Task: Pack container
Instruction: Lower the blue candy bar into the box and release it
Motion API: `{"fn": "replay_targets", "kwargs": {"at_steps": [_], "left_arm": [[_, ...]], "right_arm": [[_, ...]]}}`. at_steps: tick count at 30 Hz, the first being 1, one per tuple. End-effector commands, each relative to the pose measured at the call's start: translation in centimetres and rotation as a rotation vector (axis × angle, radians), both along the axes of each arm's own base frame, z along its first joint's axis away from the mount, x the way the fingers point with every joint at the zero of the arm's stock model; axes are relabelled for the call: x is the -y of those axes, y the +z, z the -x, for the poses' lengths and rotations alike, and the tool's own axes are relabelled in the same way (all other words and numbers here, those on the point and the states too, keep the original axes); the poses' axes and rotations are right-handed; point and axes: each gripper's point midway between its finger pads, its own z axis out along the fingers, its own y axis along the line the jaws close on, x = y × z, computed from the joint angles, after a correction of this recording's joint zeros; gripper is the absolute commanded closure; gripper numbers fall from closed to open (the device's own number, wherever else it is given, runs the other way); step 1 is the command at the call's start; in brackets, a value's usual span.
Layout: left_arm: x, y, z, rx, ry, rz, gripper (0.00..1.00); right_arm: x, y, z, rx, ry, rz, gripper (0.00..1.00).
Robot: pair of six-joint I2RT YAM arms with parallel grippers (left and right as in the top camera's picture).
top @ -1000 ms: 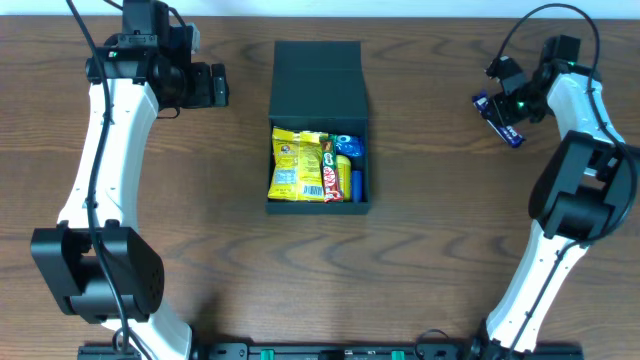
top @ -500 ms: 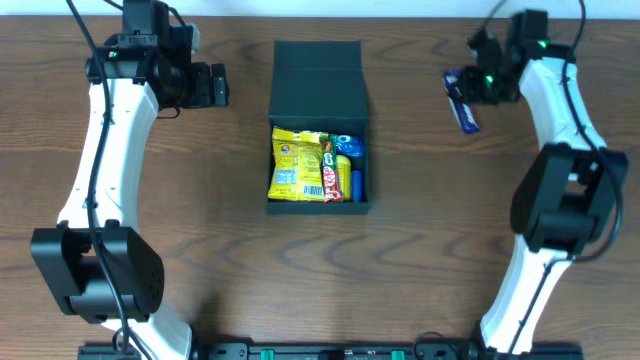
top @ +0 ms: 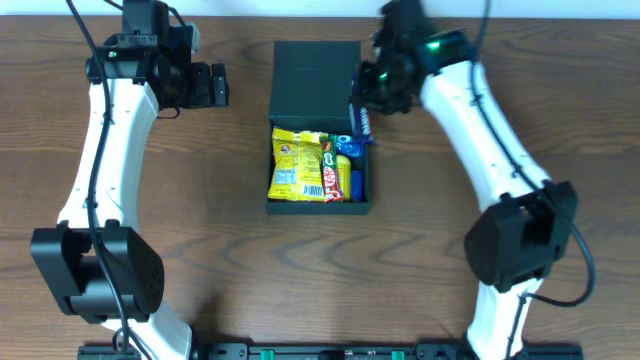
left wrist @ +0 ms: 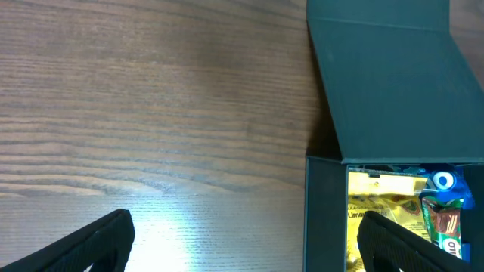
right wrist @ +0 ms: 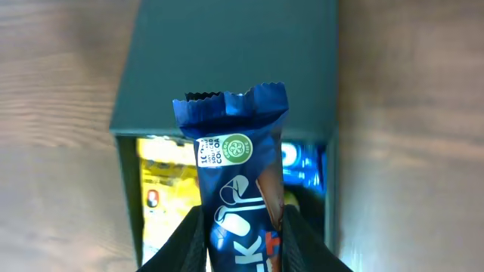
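Observation:
The dark teal-black container [top: 318, 90] lies in the middle of the table with its flap lid open toward the far side. It holds a yellow packet [top: 296, 165], a red bar [top: 329, 172] and other snacks. My right gripper [top: 368, 100] is shut on a blue snack bar [top: 362, 122] and holds it above the container's far right corner. In the right wrist view the bar [right wrist: 240, 181] hangs over the open container [right wrist: 227, 68]. My left gripper [top: 215, 85] is open and empty, left of the container. In the left wrist view the container [left wrist: 393, 83] is at the right.
Bare wooden table [top: 200, 250] surrounds the container. The two arm bases stand at the near edge, left [top: 95, 285] and right [top: 515, 250].
My right arm has swung left from the table's far right, carrying the blue bar to above the container. The left arm has not moved.

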Motion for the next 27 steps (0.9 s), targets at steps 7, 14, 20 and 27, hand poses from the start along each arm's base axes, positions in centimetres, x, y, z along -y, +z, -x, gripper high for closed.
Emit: {"fn": "replay_targets", "kwargs": {"at_steps": [7, 14, 20, 27], "left_arm": [[-0.2, 1.9, -0.2, 0.049, 0.001, -0.009, 0.05], [-0.2, 1.9, -0.2, 0.052, -0.015, -0.018, 0.04], [-0.2, 1.9, -0.2, 0.052, -0.015, -0.017, 0.05], [-0.2, 1.9, -0.2, 0.052, -0.015, -0.017, 0.05]], "right_arm": [[-2.1, -0.8, 1.9, 0.069, -0.142, 0.223, 0.99], [-1.2, -2.6, 3.2, 0.049, -0.174, 0.314, 0.99], [-0.3, -4.7, 4.4, -0.002, -0.166, 0.355, 0.99], [-0.1, -6.2, 5.0, -0.027, -0.142, 0.370, 0.99]]}}
